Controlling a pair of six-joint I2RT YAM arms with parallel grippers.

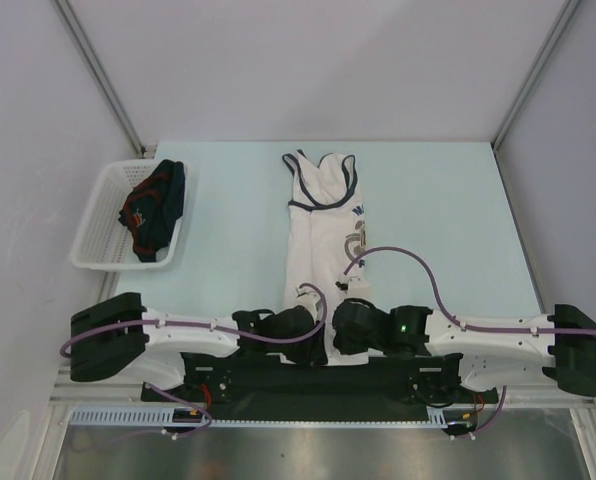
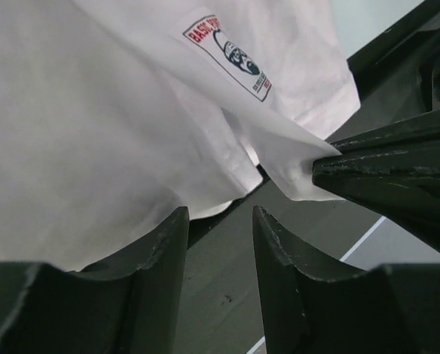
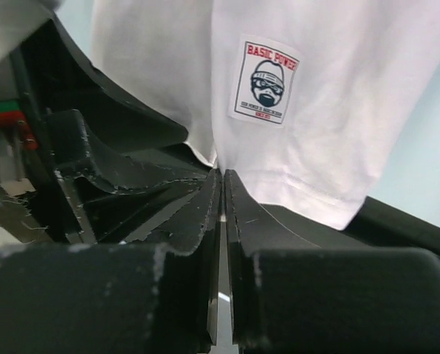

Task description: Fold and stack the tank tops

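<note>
The white tank top lies lengthwise in a long strip down the table's middle, straps at the far end. Its near hem reaches both grippers. My right gripper is shut on the hem, just below a small "BASIC POWER" label. My left gripper is open with nothing between the fingers, and the white cloth lies just above its left finger. The right gripper's fingers show there pinching a hem corner. The navy tank top lies bunched in a basket at the left.
A white plastic basket stands at the table's left edge. The pale green table is bounded by white walls and metal frame posts. The black base bar of the arms runs along the near edge.
</note>
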